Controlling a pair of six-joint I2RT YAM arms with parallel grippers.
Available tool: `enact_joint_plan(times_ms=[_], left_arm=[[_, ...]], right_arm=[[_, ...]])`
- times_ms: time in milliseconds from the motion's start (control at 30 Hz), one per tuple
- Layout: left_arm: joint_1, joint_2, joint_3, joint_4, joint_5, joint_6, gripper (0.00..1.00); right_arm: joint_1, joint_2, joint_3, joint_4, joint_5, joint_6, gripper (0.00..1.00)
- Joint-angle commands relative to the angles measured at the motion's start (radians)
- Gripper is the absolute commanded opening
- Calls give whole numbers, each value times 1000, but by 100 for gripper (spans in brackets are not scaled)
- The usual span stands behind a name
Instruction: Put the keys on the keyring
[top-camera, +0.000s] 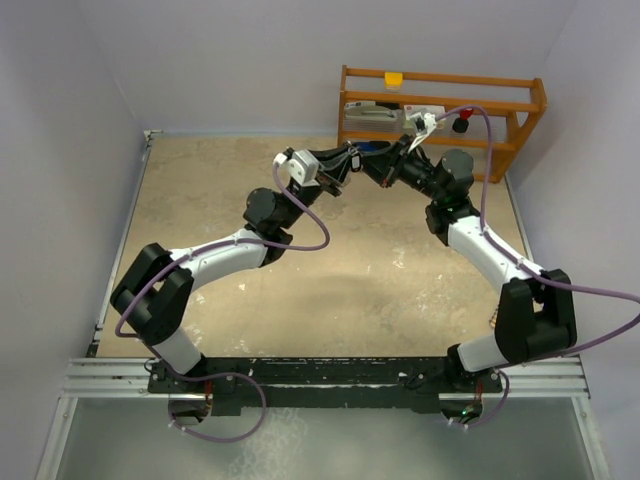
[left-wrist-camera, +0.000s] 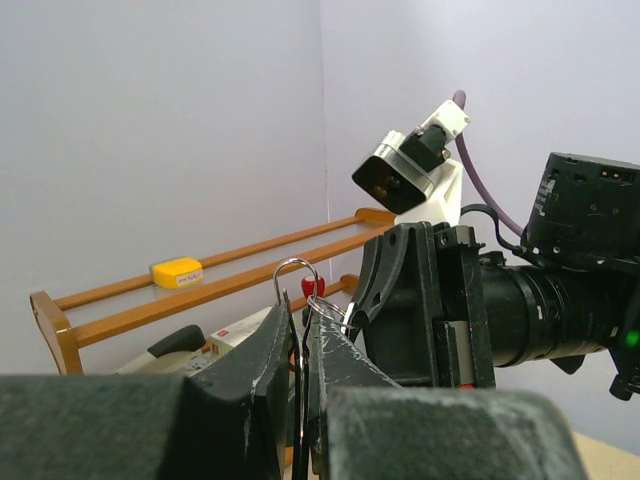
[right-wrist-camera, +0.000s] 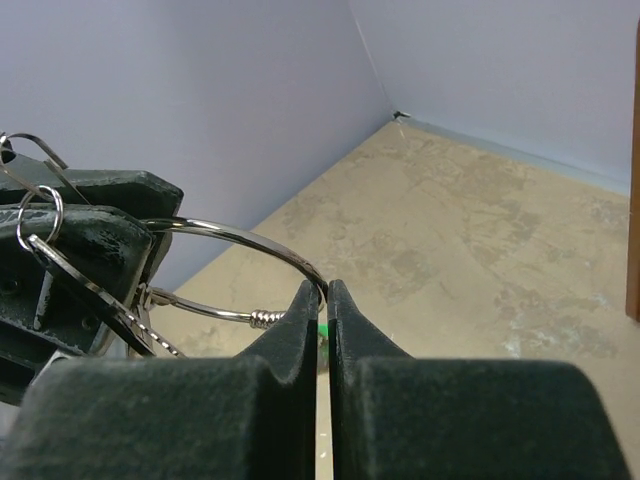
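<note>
Keyring (right-wrist-camera: 250, 238) of shiny silver metal wire — smooth and bright, fingers (right-wrist-camera: 345, 335) of dull black plastic with rough, scratched faces, desk (top-camera: 380, 290) sandy and blotchy like matt stone, rack (top-camera: 450, 78) of smooth, glossy orange-brown wood.

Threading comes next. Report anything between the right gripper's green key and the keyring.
Nothing visible does. The right gripper, shut on the green key, has its fingertips right at the keyring wire, which the left gripper holds.
</note>
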Motion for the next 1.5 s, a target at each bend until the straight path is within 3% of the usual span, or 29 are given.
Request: enact_joint_plan(times_ms=[0,333,600,867,933,1033,1133,1167,1267,1467], left_arm=[[5,-30,24,96,-18,-55,0],[7,-32,23,103,-24,-103,0],[6,3,38,155,4,-179,0],[6,26,55,170,22,-215,0],[5,30,57,171,23,-220,0],[5,29,57,173,23,-221,0],[5,17,48,167,-12,-220,0],[5,10,42,161,-41,-226,7],[9,-21,21,107,-193,-273,45],[26,-102,-77,38,-398,-263,56]], right_arm=[[-2,-56,22,12,82,-49,0],[-2,-112,4,-21,117,-86,1],[1,-84,18,3,100,-64,20],[25,-63,36,20,101,-58,24],[39,-59,42,20,106,-63,22],[47,-55,47,15,117,-68,0],[49,-71,31,-3,164,-86,0],[50,-83,22,-17,193,-98,0],[49,-129,-1,-80,300,-144,0],[49,-190,29,-288,464,-277,0]])
